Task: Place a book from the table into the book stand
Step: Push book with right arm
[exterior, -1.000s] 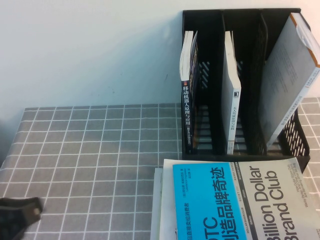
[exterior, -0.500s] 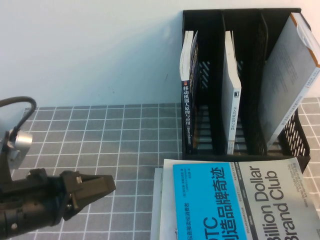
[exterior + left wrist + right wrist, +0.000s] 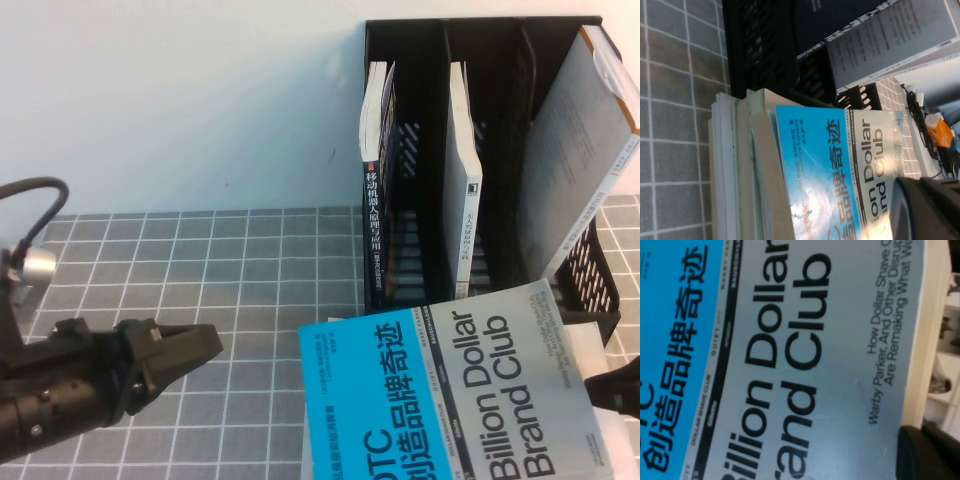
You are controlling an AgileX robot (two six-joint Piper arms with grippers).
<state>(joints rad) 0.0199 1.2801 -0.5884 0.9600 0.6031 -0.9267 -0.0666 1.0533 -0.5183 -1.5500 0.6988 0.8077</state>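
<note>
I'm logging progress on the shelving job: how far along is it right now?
Early. Done: the DTC book is not shelved yet; it sits skewed on the pile of books in front of the book stand. In hand: the right pincer is at its right edge; the left pincer, shut, hovers over the table. Left: lifting and slotting it in.

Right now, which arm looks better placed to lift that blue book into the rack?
Probably right: the right gripper sits at the book's right edge, just below the book stand. The left gripper, shut, hovers apart.
</note>
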